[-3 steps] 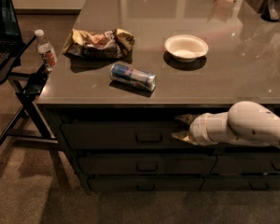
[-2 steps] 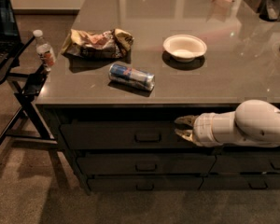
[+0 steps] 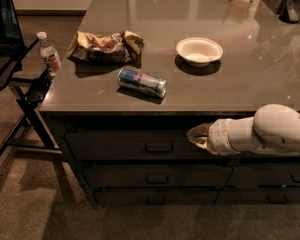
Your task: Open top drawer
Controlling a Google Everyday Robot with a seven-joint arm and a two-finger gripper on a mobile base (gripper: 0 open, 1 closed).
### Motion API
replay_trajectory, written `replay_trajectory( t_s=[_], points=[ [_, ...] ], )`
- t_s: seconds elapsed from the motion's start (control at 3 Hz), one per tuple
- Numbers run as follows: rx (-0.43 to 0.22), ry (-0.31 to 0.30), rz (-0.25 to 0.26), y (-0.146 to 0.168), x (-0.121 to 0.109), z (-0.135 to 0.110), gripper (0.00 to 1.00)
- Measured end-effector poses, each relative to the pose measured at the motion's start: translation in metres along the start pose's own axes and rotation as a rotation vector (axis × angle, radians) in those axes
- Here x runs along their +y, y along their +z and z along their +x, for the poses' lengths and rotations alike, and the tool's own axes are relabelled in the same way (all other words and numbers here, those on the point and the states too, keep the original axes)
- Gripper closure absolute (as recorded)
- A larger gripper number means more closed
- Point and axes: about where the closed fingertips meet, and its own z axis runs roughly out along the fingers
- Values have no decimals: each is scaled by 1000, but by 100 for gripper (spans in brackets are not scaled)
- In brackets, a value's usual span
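Top drawer shut under the counter, gripper just right of its handle

The wide, shallow dark grey top drawer [image 3: 110, 145] sits directly beneath the grey counter top [image 3: 240, 89], its flat front facing the open floor and its long axis running left to right along the counter's front edge. The small metal loop handle [image 3: 159, 147] is at centre, and the front looks flush – the overhang shades it. The white arm's gripper [image 3: 194, 134] hangs before the drawer front, just right of the handle and pointing left; whether the claw is apart or together I cannot tell. Two slimmer dark drawers [image 3: 115, 176] lie below. Above, near the edge, a blue-and-silver can [image 3: 141, 82] lies on its side, with a crumpled snack bag [image 3: 106, 46] and a white bowl [image 3: 199, 50] further back. A black folding stand [image 3: 27, 91] with a clear plastic bottle [image 3: 49, 54] flanks the left corner – brown floor [image 3: 35, 204] lies open in front.
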Motion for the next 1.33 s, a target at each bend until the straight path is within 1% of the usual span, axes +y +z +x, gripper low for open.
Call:
replay_trajectory(
  t_s=[1.0, 1.33],
  points=[
    [0, 0, 0, 0, 0, 0, 12],
    [0, 0, 0, 0, 0, 0, 0]
  ],
)
